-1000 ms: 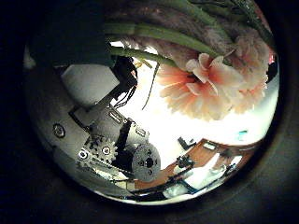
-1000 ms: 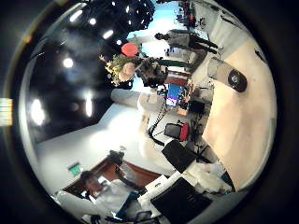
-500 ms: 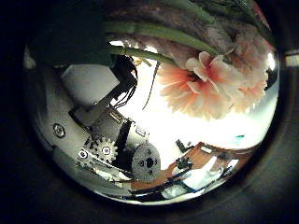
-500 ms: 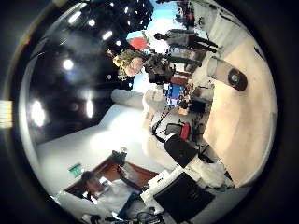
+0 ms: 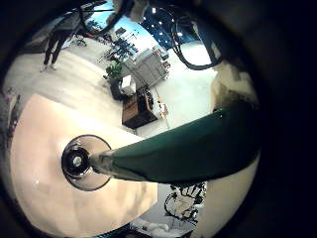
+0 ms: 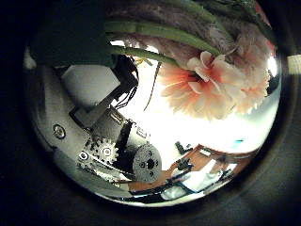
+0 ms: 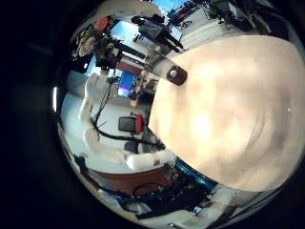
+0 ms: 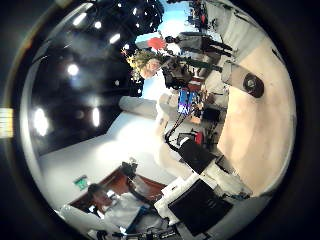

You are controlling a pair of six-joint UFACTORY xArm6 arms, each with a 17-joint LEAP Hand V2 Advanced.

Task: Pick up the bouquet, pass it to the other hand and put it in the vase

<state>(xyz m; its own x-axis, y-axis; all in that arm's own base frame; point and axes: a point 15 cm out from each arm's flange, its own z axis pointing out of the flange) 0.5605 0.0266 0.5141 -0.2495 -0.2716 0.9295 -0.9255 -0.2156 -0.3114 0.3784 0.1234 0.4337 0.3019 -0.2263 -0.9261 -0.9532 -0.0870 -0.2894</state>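
The left hand (image 6: 113, 146) carries the bouquet (image 6: 207, 80): in its thumb-side palm view the pink and peach blooms and green stalks fill the frame just beside its geared fingers, and in the little-finger view the dark green stem bundle (image 5: 183, 149) runs right across the palm, so the fingers look curled round the stems. I judge the bunch light and top-heavy, its petals soft and easily crushed, so the stem bundle is the place to grip, not the blooms. Beyond the stem's end the vase (image 5: 87, 162) stands open-mouthed on the pale tabletop (image 5: 45, 129), apart from the stem. The right hand's own views show none of its fingers, so I cannot tell their state; its thumb-side view finds the bouquet well away. Desks and clutter fill the room behind.
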